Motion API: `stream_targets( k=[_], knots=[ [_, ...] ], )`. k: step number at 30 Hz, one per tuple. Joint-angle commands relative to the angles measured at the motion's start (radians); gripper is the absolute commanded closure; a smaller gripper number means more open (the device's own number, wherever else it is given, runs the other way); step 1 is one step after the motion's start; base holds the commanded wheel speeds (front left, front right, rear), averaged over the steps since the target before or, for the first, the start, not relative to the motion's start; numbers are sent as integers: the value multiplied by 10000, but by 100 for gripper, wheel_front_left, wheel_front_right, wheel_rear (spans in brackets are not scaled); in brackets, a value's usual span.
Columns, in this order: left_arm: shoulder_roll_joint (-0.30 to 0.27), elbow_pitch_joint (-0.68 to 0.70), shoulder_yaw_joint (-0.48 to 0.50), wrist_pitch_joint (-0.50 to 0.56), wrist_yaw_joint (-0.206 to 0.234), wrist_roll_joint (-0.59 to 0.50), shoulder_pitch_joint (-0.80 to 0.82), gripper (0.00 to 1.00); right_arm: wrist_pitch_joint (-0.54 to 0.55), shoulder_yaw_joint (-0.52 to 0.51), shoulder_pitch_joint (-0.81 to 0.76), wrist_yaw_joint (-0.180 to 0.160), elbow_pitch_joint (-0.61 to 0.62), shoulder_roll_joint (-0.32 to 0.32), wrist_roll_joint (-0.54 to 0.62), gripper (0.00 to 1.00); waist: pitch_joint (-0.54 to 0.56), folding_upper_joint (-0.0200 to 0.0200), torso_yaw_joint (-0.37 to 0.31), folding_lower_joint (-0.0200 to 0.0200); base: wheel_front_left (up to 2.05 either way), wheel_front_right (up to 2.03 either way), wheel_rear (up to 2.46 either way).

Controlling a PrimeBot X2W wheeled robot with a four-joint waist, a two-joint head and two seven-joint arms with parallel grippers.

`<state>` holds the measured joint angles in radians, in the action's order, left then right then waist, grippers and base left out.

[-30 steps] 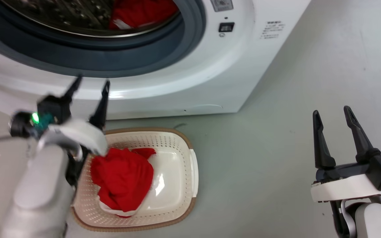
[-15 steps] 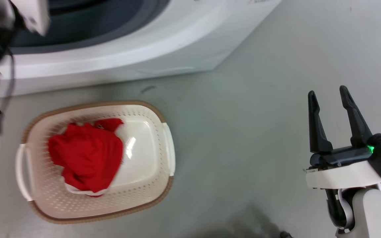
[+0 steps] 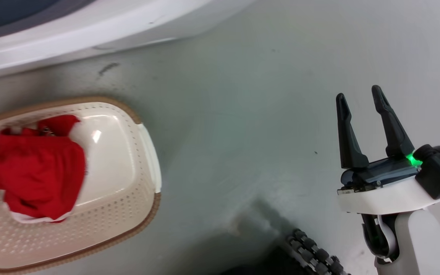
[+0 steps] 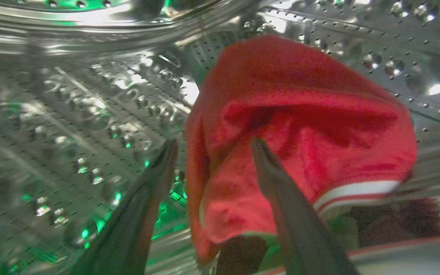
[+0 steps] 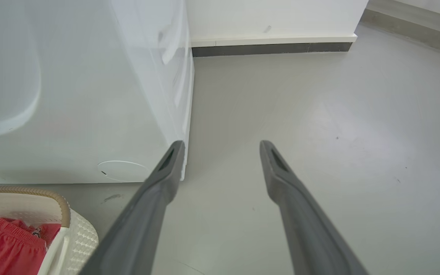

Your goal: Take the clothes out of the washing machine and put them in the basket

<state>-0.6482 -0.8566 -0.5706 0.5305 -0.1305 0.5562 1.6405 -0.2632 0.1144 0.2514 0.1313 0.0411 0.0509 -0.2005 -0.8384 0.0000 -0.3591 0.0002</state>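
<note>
Left gripper (image 4: 214,142) inside washing machine's perforated steel drum (image 4: 71,114). Fingers apart, nothing clamped. Red garment (image 4: 304,126) heaped against drum wall just beyond fingertips, white striped hem (image 4: 357,191) along its lower edge. One finger overlaps fabric in left wrist view; contact cannot be told.

Cream basket (image 3: 143,152) on grey floor (image 3: 243,114), near washing machine (image 3: 90,26) front. Holds other red garment (image 3: 36,172), bunched toward the basket's left end in head view, white edge underneath. Right end of basket bottom bare.

Right gripper (image 3: 358,92) over open floor, well apart from basket. Fingers spread, empty; same in right wrist view (image 5: 222,143), beside the machine's corner.
</note>
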Motion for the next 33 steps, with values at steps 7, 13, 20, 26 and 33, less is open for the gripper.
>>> stream_targets(
  k=[7, 13, 20, 26, 33],
  knots=[
    [11, -576, -591, 530, 12, -87, 691, 0, -24, 241, 245, -10, -4, -11, -437, 0, -735, 0, -577, -2, 0, 0, 0],
    [-59, -1095, -1034, 976, 11, -3, 641, 0, -24, 387, 236, -10, 91, -11, -632, 0, -887, 0, -695, -2, 0, 0, 0],
    [-216, -927, -1463, 1140, 1, 486, 640, 100, -24, 315, 295, -10, 13, -12, -708, 0, -861, 0, -628, -2, 0, 0, 0],
    [-184, -905, -1491, 105, 2, 633, 833, 100, -24, 133, 386, -10, -42, -9, -595, 0, -599, 0, -374, -2, 0, 0, 0],
    [156, -963, -1590, -2109, 2, 821, 417, 100, -24, -245, 431, -10, -133, -6, -231, 0, 165, 0, 146, -2, 0, 0, 0]
  ],
)
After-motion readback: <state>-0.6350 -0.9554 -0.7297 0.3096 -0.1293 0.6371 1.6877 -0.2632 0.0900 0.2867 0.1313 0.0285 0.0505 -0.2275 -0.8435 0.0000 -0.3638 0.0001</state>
